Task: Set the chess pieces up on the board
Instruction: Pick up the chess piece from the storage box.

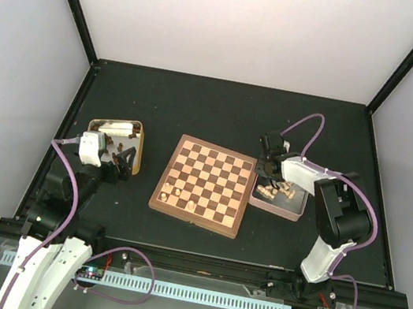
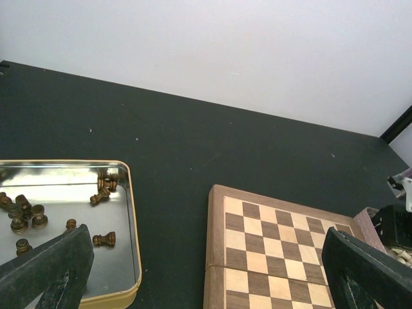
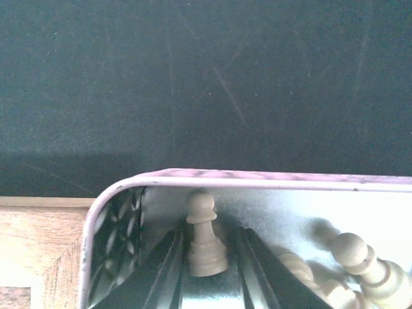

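Right hand: Our right hand is down inside the pink tin, one finger on each side of a pale pawn. The jaws stand narrow around its base. We cannot tell whether they grip it yet.
Pawn: It lies on its side in the tin's corner, close to the far wall and the rounded left wall.
Main risk: We judge that an uneven squeeze low on the turned base could swing the pawn against the wall or squirt it out of the jaws.
Second risk: On a lift, the pawn or a finger could catch the rim and drag the light tin.
Neighbours: Other pale pieces lie on their sides just to the right of the fingers, and a sideways shift could knock them.
Board: The board lies just beside the tin, its corner visible at the lower left of the right wrist view. A few pale pieces stand near its near-left corner, and most squares are bare.
Left hand: Our left hand is spread wide and holds nothing, near the gold tin.
Dark pieces: They lie scattered in that gold tin, left of the board.
In the way: Nothing stands on the tabletop between the pink tin and the board, only the tin's own rim.
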`<state>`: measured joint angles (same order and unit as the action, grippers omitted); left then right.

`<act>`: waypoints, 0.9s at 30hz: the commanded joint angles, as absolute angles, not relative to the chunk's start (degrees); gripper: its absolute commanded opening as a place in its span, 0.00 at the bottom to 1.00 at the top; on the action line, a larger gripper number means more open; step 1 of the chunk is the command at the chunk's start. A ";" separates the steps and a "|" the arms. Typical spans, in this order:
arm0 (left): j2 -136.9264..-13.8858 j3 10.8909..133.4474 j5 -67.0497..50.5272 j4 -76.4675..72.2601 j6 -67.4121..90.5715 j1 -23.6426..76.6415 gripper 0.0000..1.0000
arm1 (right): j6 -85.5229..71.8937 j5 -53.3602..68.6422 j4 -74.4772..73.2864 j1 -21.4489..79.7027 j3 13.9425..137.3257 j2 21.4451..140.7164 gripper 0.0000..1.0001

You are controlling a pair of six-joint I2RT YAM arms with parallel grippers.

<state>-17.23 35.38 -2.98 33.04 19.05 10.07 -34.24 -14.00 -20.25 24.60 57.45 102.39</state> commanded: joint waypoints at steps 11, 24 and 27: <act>-17.52 35.51 -2.81 32.94 19.14 9.53 0.99 | -30.19 -12.91 -15.86 23.99 56.02 103.79 0.11; -26.24 32.39 -39.66 16.18 26.13 9.65 0.97 | -27.16 2.74 -7.69 24.29 41.21 77.21 0.11; -30.41 31.74 -46.02 8.74 32.85 10.10 0.95 | -26.89 12.69 0.81 24.98 37.08 72.06 0.11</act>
